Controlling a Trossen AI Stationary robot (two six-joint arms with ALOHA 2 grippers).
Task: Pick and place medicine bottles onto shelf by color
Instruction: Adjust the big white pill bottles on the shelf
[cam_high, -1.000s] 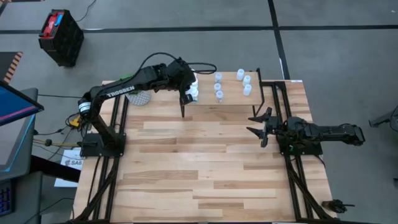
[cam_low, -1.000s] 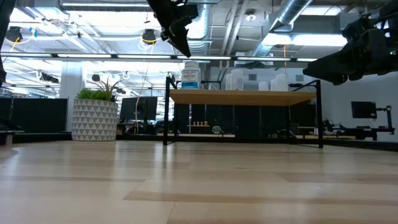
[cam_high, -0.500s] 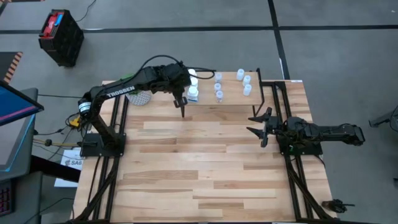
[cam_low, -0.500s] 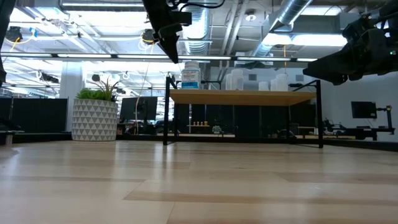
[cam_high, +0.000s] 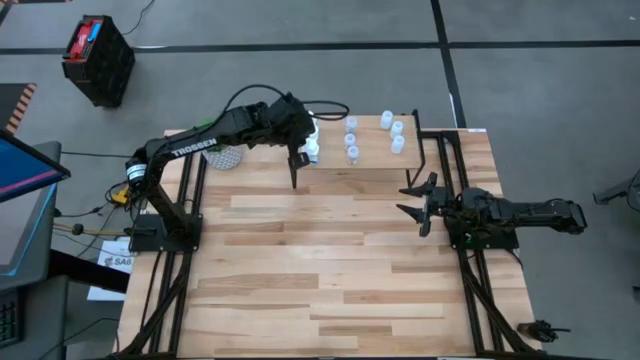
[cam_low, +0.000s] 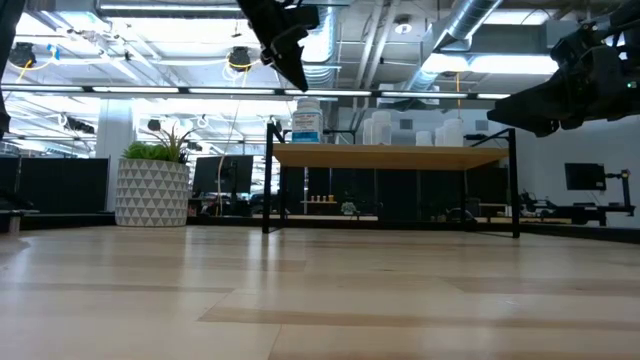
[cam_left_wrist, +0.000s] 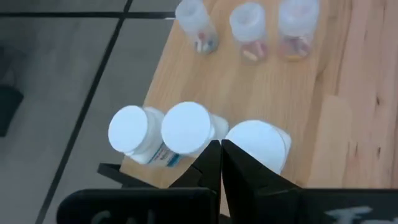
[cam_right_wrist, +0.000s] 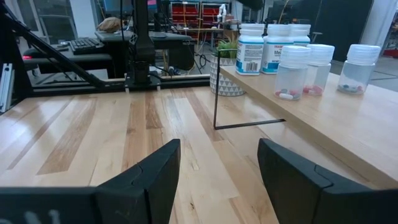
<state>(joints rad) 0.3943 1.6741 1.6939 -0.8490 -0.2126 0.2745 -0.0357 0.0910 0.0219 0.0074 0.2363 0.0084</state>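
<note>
while white medicine bottles (cam_high: 311, 146) cluster by colour at upper centre on the shelf (cam_high: 375, 160), the left pincer (cam_high: 296, 158), fingers together, hovers above; the right pincer (cam_high: 415, 205) waits apart.

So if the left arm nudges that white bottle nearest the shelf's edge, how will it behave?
The white bottle is upright and taller than wide, so it would probably tip rather than slide. It stands close to the shelf edge, so it could fall off. Its smooth round body could roll once tipped over.
</note>
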